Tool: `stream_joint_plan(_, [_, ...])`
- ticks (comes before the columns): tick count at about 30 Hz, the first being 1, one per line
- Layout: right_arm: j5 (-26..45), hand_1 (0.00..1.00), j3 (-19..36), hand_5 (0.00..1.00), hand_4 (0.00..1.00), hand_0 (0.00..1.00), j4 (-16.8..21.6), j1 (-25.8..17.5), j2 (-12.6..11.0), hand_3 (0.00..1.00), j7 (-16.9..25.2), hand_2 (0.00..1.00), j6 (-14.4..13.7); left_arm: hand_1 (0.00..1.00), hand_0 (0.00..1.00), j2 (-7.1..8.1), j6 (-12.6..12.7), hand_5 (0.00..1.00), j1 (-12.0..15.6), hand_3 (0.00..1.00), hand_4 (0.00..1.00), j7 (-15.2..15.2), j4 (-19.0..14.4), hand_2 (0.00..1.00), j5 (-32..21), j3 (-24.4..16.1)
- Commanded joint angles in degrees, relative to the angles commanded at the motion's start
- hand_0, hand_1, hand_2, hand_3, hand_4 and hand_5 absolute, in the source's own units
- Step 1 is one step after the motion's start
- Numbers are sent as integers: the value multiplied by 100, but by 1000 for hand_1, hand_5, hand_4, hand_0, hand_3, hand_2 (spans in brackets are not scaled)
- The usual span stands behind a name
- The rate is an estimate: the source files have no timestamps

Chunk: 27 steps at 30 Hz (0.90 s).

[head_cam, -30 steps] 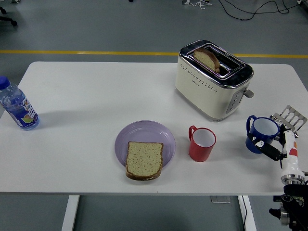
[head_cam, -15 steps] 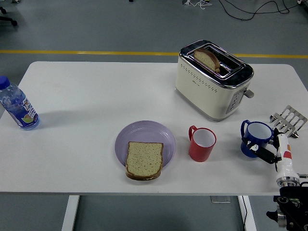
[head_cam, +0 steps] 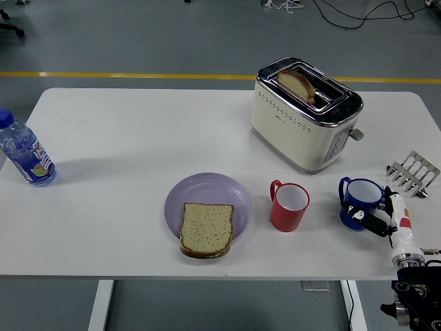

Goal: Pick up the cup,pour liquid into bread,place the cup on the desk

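Note:
A blue cup (head_cam: 360, 201) is at the right of the white table, in the grasp of my right hand (head_cam: 375, 219), whose fingers wrap its right side. The cup is upright, just right of a red cup (head_cam: 289, 206). A slice of bread (head_cam: 206, 229) lies on a purple plate (head_cam: 207, 194) at the front middle, left of the red cup. My left hand is out of view.
A cream toaster (head_cam: 306, 114) with a bread slice in its slot stands behind the cups. A metal rack (head_cam: 413, 172) lies at the right edge. A water bottle (head_cam: 25, 154) stands at the far left edge.
My right hand has carried the blue cup leftward, toward the red cup, and slightly forward. Nothing else has moved.

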Motion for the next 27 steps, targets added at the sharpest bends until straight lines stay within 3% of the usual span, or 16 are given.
stream_joint_plan(8, [-181, 448, 89, 2, 711, 447, -5, 10, 4, 593, -134, 588, 208, 738, 669, 6, -2, 998, -16, 635, 398, -1, -2, 740, 22, -30])
stream_joint_plan(9, [-186, 504, 94, 2, 742, 508, -7, 10, 5, 741, -140, 691, 215, 738, 669, 6, -2, 998, -17, 635, 398, -1, -3, 740, 23, -32])
stream_joint_plan(20, [-286, 527, 190, 2, 764, 534, -11, -29, 5, 780, -134, 732, 170, 738, 670, 13, 1, 998, -30, 635, 398, -2, -3, 740, 40, -68])
stream_joint_plan(21, [-290, 566, 195, 2, 818, 579, -4, -33, 5, 853, -129, 783, 167, 737, 670, 13, 1, 998, -30, 635, 397, -2, -3, 739, 42, -69])
stream_joint_plan(26, [-305, 566, 252, 2, 818, 579, 49, -53, 7, 853, -88, 783, 160, 737, 670, 13, 2, 998, -30, 635, 397, -2, -3, 739, 49, -67])
stream_joint_plan(27, [-307, 593, 264, 2, 858, 612, 62, -60, 6, 895, -84, 819, 168, 739, 670, 13, 3, 998, -29, 634, 397, -1, -3, 740, 50, -67])
